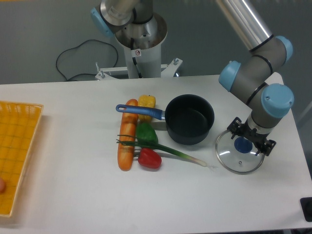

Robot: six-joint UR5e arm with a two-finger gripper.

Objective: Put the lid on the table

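Pincer (252, 140) open, above lid (239, 154) knob

black saucepan (189, 118) w/ blue handle, carrot (127, 135), green pepper (146, 132), red pepper (149, 158), yellow tray (16, 155) left

A lab: pedestal-mounted robot arm (253, 73) over white table (73, 190).

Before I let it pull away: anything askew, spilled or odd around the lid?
Nothing stands out. The lid lies flat on the table right of the pot, knob up, under the gripper. No spill or damage shows.
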